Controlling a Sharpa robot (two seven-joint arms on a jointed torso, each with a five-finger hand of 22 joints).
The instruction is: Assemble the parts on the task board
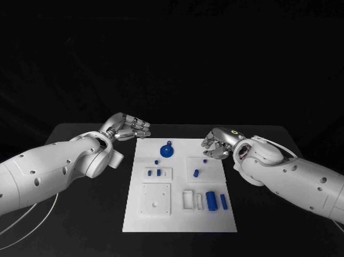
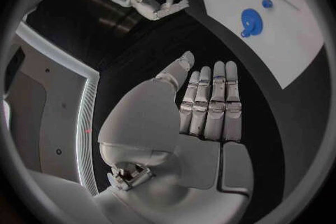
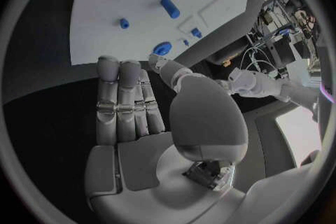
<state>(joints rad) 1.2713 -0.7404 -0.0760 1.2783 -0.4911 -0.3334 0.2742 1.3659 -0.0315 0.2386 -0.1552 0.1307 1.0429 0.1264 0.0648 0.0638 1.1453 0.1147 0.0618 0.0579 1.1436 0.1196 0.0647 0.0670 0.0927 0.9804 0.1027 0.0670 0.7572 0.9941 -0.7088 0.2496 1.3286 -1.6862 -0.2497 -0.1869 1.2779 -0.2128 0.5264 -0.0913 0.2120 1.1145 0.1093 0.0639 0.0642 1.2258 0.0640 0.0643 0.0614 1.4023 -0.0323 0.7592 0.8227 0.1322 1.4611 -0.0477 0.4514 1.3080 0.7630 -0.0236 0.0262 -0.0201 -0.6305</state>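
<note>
Black tabletop surrounds the white task board point(image 1: 180, 214), where the blue parts point(image 1: 212, 201) lie scattered — a round one point(image 1: 166, 151) near the far edge. Any reach risks nudging the small loose pieces askew, since they sit close together. The left hand point(image 1: 128, 127) hovers off the board's far-left corner, the right hand point(image 1: 218, 142) over its far-right edge — both empty, fingers pressed side by side.
</note>
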